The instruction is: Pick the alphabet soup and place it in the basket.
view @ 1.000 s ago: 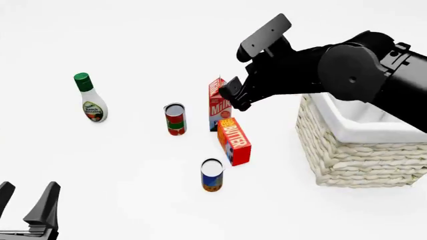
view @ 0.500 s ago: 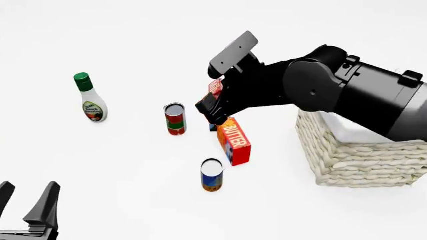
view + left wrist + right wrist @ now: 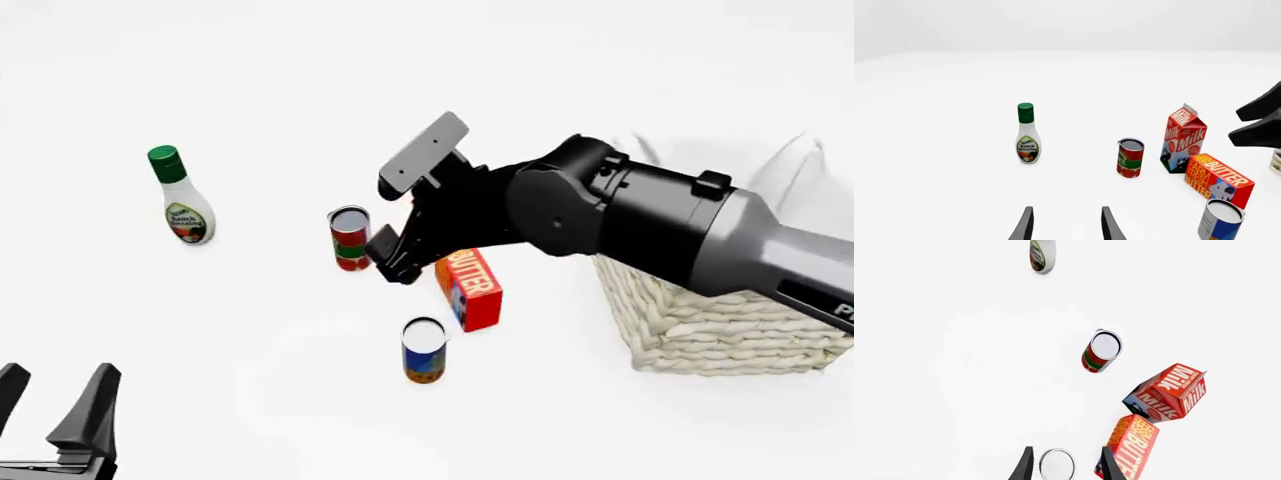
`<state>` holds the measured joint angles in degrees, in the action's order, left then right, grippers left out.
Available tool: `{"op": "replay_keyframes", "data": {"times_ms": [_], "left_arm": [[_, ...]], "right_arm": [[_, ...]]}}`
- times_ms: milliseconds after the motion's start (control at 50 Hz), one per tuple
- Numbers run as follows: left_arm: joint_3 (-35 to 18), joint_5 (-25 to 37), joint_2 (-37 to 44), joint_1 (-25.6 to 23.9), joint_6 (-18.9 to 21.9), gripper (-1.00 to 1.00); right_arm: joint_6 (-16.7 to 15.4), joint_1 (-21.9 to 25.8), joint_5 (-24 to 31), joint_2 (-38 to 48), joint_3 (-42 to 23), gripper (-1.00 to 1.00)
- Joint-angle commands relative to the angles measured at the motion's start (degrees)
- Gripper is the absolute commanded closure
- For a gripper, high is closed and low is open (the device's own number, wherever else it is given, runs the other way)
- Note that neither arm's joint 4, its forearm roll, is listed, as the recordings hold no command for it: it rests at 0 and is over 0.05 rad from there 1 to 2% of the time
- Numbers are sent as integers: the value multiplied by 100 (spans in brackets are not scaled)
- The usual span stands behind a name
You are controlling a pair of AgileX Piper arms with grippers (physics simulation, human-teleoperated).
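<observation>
Task barely begun: nothing grasped yet, lift and drop-off all left. Left to right in the front view: left gripper [image 3: 54, 415] idle at the near-left corner, fingers spread, empty; ranch dressing bottle [image 3: 179, 197] upright far left; red can [image 3: 351, 238] with green band mid-surface; alphabet soup [image 3: 424, 351] upright on the surface, nearest the camera, just beside the butter box [image 3: 470, 288]; milk carton [image 3: 1183, 138] behind the butter, hidden by the arm in the front view; basket [image 3: 694, 320] far right, no soup in it. Right gripper [image 3: 1064, 465] released, fingers spread, the soup's pale top between the fingertips in the right wrist view, hovering above, no contact. Versus a second ago: right arm has swung from near the basket leftward and down past the milk toward the soup; left arm and all items unmoved.
</observation>
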<state>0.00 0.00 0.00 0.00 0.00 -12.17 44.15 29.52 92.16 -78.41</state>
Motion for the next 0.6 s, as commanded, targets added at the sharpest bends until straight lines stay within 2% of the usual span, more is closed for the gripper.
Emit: {"op": "replay_keyframes", "data": {"times_ms": [20,380,600], "left_arm": [[0,0,0,0,0,-100],[0,0,0,0,0,-100],[0,0,0,0,0,-100]], "right_arm": [[89,85,-203,236,185,-100],[198,143,-425,501,460,-100],[109,91,-499,682,526,-100]]}}
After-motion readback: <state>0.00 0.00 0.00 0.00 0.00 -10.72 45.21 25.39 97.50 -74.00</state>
